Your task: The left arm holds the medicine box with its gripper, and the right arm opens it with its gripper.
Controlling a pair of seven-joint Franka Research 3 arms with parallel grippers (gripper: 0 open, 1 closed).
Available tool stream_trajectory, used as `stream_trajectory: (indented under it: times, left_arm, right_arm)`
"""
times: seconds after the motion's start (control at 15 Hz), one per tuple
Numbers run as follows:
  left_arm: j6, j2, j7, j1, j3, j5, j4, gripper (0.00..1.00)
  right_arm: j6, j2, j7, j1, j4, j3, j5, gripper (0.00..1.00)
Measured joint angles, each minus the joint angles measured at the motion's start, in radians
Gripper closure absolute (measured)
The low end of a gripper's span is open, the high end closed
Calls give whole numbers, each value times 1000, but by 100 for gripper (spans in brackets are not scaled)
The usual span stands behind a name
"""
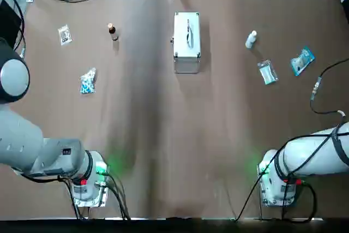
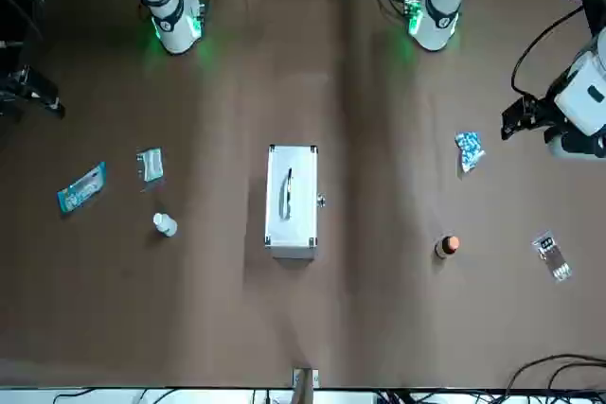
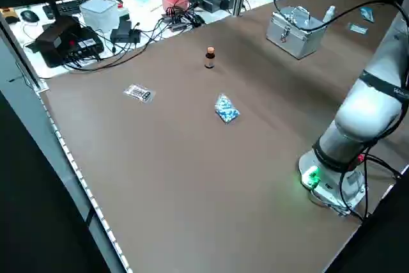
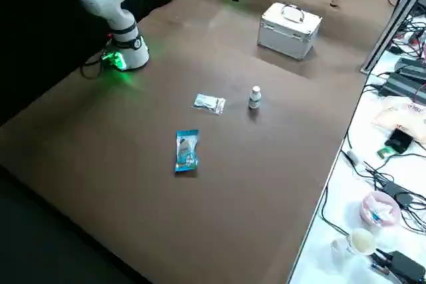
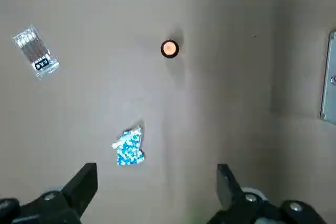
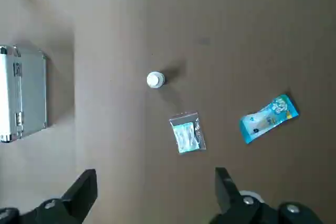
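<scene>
The medicine box [image 1: 187,41] is a silver metal case with a handle on top. It stands shut at the far middle of the table [image 2: 291,198]. Both grippers hang high above the table, well away from the case. My left gripper [image 5: 156,182] is open and empty over the left half, above a blue pill packet; only an edge of the case [image 5: 329,82] shows in its wrist view. My right gripper [image 6: 154,184] is open and empty over the right half, with the case [image 6: 21,95] off to one side.
On the left half lie a small brown bottle [image 1: 112,31], a blue pill packet [image 1: 88,81] and a labelled clear packet [image 1: 65,35]. A white bottle [image 1: 251,39], a clear sachet [image 1: 267,72] and a blue sachet [image 1: 302,61] lie on the right. Cables run along the far edge.
</scene>
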Motion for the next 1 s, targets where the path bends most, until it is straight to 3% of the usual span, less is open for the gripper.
stream_trajectory:
  times: [0.47,1.0]
  left_arm:
    - [-1,22,-13,0,0,0,-2,0]
    - [-27,132,-130,-9,-12,-77,-37,0]
  right_arm:
    - [-12,0,0,-1,4,-7,0,1]
    - [-24,39,20,86,-4,5,-1,1]
